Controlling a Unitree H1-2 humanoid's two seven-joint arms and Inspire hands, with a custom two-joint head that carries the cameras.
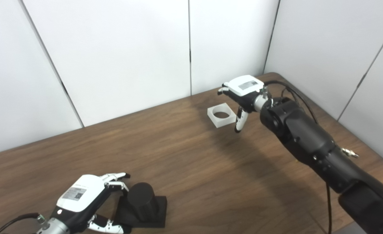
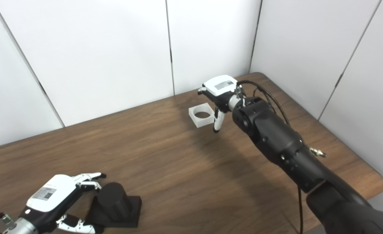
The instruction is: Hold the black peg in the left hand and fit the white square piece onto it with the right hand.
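Here, in the left eye view, the peg point(image 1: 141, 198) stands at the lower left, with the left hand point(image 1: 81, 198) around it, not clearly gripping. In the right eye view, the square point(image 2: 202, 114) lies upper middle on the table point(image 2: 178, 169), just beside the right hand point(image 2: 219, 94), fingers apart.

Left hand point(image 1: 81, 201) low, fingers at the peg's base — right hand point(image 1: 243, 96) extended far, fingers apart.

Bright, even overhead light; soft shadows on the table point(image 1: 191, 156); sharp focus.
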